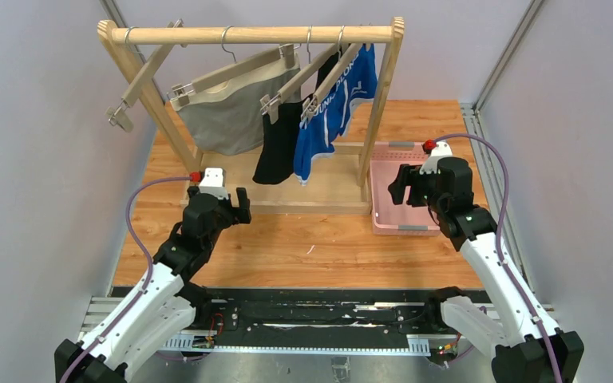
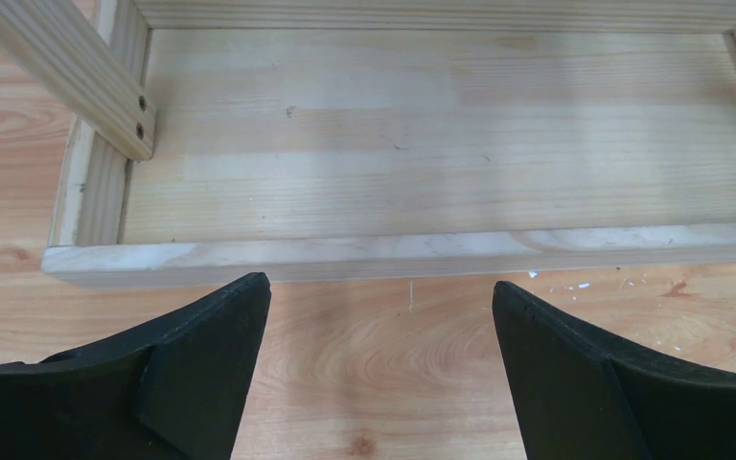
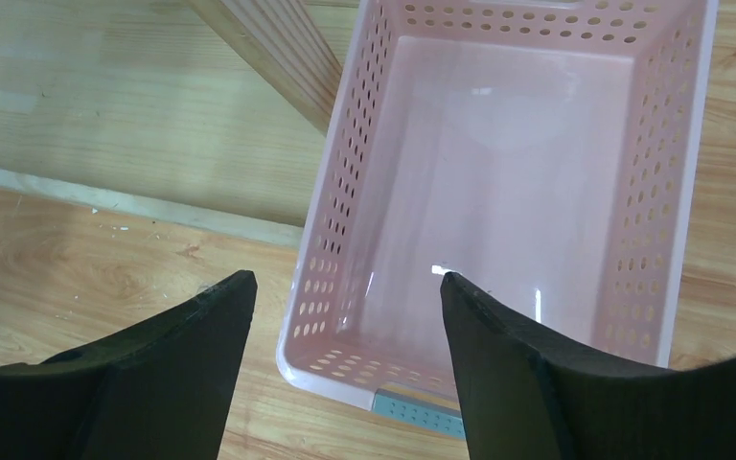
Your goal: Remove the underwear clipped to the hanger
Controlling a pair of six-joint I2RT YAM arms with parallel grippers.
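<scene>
Three boxer briefs hang clipped to wooden hangers on a wooden rack point(image 1: 255, 34): a grey pair point(image 1: 231, 116) at the left, a black pair point(image 1: 279, 144) in the middle, a bright blue pair with white lettering point(image 1: 331, 112) at the right. A fourth hanger point(image 1: 140, 80) hangs empty at the far left. My left gripper point(image 1: 243, 206) is open and empty, low in front of the rack's base point(image 2: 393, 251). My right gripper point(image 1: 395, 185) is open and empty over the near left corner of the pink basket point(image 3: 498, 192). No underwear shows in either wrist view.
The pink perforated basket point(image 1: 385, 203) stands empty right of the rack's right leg point(image 3: 278, 48). The rack's base frame point(image 1: 311, 206) lies on the wooden table point(image 1: 311, 247). Grey walls close in both sides.
</scene>
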